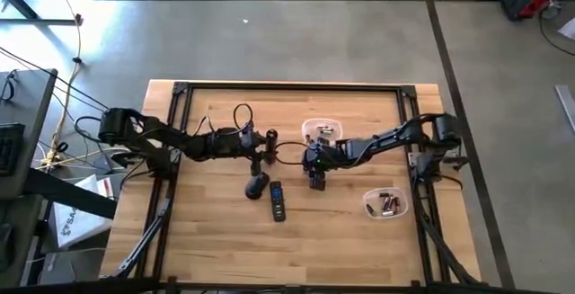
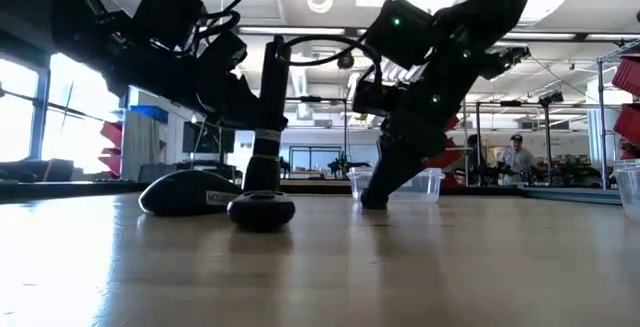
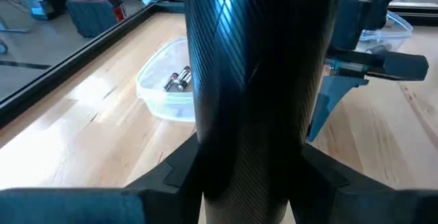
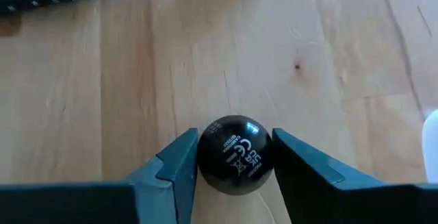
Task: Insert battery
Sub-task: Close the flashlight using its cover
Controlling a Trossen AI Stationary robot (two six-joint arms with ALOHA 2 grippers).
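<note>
Black remote (image 1: 278,200) lay nearest on my table (image 1: 216,249). Beyond it, right gripper (image 4: 235,157) fingers clamped a round black cap (image 4: 235,155); left gripper (image 1: 261,147) fingers gripped the flashlight body (image 3: 256,80). Farthest, batteries (image 3: 177,80) sat in a plastic tub (image 3: 161,94).

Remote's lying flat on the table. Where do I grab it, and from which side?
Grip the remote across its narrow width, near mid-length, coming straight down from above. It lies flat on the table, slim and long, with both long edges bare, so the fingers can likely straddle it there without tipping it.
</note>
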